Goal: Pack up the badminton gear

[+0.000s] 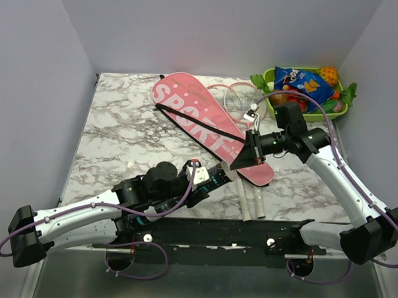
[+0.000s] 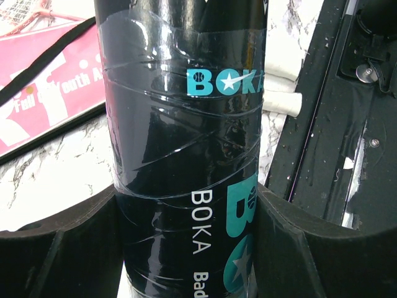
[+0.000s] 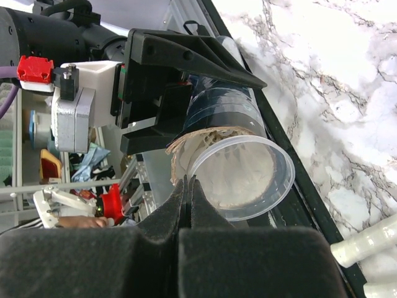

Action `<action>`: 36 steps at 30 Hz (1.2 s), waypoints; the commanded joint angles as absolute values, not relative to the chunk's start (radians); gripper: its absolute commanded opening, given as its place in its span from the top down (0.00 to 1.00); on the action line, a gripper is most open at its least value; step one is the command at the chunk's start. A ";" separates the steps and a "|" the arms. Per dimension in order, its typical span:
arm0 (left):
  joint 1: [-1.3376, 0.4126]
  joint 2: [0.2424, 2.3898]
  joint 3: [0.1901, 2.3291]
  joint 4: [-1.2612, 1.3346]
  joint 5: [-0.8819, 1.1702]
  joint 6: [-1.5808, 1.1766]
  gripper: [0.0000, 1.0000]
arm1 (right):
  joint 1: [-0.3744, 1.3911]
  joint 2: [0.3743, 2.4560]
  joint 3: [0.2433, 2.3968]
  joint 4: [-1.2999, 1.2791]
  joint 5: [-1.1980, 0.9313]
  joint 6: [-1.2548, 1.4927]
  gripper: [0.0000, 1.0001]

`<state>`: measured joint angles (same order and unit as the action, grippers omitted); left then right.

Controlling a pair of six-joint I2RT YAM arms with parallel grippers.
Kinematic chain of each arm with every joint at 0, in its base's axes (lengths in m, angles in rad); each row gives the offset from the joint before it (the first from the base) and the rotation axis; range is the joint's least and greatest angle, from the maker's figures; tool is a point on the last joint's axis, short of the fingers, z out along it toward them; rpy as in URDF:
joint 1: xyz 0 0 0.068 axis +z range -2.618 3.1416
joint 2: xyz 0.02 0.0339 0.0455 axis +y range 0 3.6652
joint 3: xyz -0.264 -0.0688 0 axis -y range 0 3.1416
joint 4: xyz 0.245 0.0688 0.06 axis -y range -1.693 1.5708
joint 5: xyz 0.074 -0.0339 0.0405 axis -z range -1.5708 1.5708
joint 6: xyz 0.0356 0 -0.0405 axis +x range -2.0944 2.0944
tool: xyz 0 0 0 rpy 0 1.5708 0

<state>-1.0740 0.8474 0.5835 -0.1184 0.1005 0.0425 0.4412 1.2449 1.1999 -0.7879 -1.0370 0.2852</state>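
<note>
- In the top external view, the left arm is reaching in from the lower left, and the left gripper (image 1: pixel 207 178) is clamping a dark tube (image 1: pixel 223 173) low over the near edge of the marble table (image 1: pixel 120 132).
- The right gripper (image 1: pixel 238 162) is pointing down at the far end of that tube with its jaws pressed together.
- The pink racket bag (image 1: pixel 200 119) is lying diagonally across the middle of the table with its black strap (image 1: pixel 193 121) running along it.
- The two rackets (image 1: pixel 235 98) are lying partly under the bag, their heads poking out near the green tray (image 1: pixel 343 110) and their white handles (image 1: pixel 251 205) reaching the near edge.
- In the left wrist view, the tube (image 2: pixel 180 124) is filling the frame and showing teal and white "BOKA" lettering.
- The left gripper (image 2: pixel 186 248) is standing wide around the tube, with both black fingers (image 2: pixel 56 248) pressing against its sides.
- The bag (image 2: pixel 43 105) is showing at the upper left and the handle ends (image 2: pixel 279 99) to the right of the tube.
- In the right wrist view, the right gripper (image 3: pixel 186 186) is closing fully, tips meeting at the rim of the clear cap (image 3: pixel 248 180) on the tube's (image 3: pixel 223 105) end.
- Whether the tips are pinching that rim or only touching it, I cannot tell.
- The left gripper (image 3: pixel 186 93) is gripping the tube just behind the cap.
- The racket handles (image 3: pixel 366 248) are lying on the table at the lower right.
</note>
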 commanded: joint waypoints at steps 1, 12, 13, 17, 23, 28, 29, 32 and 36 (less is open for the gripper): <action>-1.080 0.824 0.575 -0.130 0.118 0.021 1.00 | 0.468 1.261 1.229 -0.811 -1.049 0.267 0.99; -1.080 0.830 0.569 -0.118 0.115 0.025 1.00 | 0.509 1.273 1.209 -0.770 -1.075 0.281 0.99; -1.080 0.830 0.569 -0.117 0.115 0.026 1.00 | 0.514 1.272 1.209 -0.767 -1.080 0.285 0.99; -1.080 0.836 0.566 -0.109 0.117 0.026 1.00 | 0.520 1.264 1.210 -0.746 -1.092 0.301 0.99; -1.080 0.838 0.566 -0.107 0.115 0.025 1.00 | 0.525 1.272 1.218 -0.775 -1.097 0.276 0.99; -1.080 0.828 0.563 -0.113 0.109 0.026 1.00 | 0.532 1.270 1.203 -0.767 -1.109 0.276 0.99; -1.080 0.827 0.563 -0.112 0.104 0.028 1.00 | 0.534 1.272 1.200 -0.764 -1.114 0.275 0.99; -1.080 0.824 0.566 -0.110 0.094 0.029 1.00 | 0.540 1.269 1.183 -0.753 -1.124 0.279 0.99; -1.080 0.816 0.569 -0.109 0.077 0.037 1.00 | 0.546 1.264 1.152 -0.721 -1.150 0.301 0.99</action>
